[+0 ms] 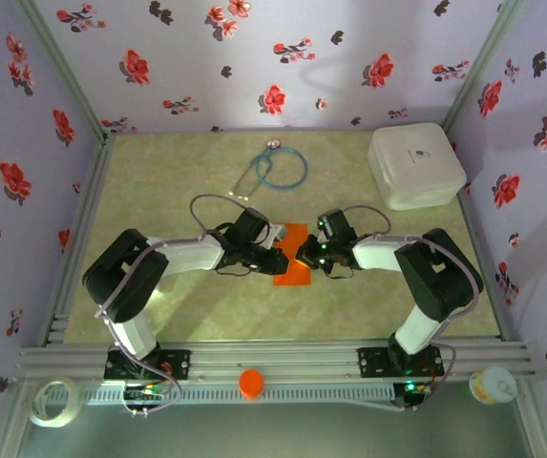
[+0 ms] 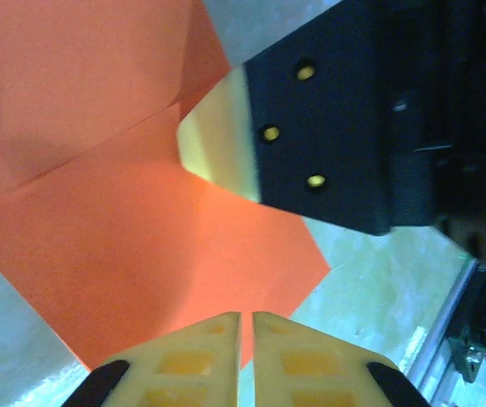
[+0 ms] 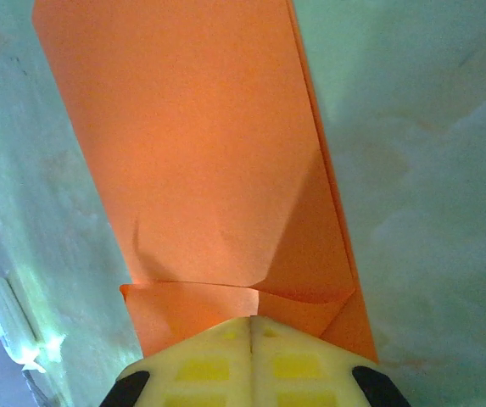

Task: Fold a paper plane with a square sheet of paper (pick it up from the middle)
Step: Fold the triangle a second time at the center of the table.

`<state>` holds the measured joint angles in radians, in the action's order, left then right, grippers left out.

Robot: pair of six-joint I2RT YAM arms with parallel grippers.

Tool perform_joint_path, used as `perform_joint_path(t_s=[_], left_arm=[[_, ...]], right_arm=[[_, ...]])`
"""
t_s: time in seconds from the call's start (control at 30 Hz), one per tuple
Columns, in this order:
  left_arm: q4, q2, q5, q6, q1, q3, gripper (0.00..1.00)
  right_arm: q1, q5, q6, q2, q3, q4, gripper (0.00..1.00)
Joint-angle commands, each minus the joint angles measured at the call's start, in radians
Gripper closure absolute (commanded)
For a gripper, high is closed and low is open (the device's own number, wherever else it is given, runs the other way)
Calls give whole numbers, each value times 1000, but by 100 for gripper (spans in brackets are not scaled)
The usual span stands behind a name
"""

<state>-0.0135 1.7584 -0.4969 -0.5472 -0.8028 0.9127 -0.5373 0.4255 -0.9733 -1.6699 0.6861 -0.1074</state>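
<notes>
The orange square sheet of paper (image 1: 292, 273) lies flat at the table's middle, folded over with slanted corner flaps (image 3: 310, 246). My left gripper (image 1: 277, 256) is at its left side and my right gripper (image 1: 307, 254) at its right, almost meeting over it. In the left wrist view the left gripper (image 2: 247, 320) is shut to a thin slit above the paper's (image 2: 141, 254) near corner, with nothing between its fingers. The right arm's black finger (image 2: 217, 148) presses on the sheet just ahead. The right gripper (image 3: 253, 322) is shut, its tips resting on the folded end of the paper (image 3: 200, 153).
A white rounded box (image 1: 416, 166) sits at the back right and a blue looped cable (image 1: 277, 168) at the back middle. An orange cap (image 1: 251, 383), a tape roll (image 1: 52, 401) and a small tub (image 1: 494, 385) are by the front rail. Flowered walls enclose the table.
</notes>
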Motion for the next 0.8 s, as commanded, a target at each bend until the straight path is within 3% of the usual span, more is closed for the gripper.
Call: perform_joint_path(t_s=[0.0, 0.47, 0.77], left_arm=[[-43, 53, 22, -8, -3, 32, 90], [-39, 99, 94, -23, -2, -42, 93], [-23, 91, 89, -32, -3, -44, 95]], right_arm=[[8, -56, -10, -11, -29, 42, 100], [19, 18, 30, 48, -21, -17, 97], [-57, 58, 39, -17, 33, -15, 99]])
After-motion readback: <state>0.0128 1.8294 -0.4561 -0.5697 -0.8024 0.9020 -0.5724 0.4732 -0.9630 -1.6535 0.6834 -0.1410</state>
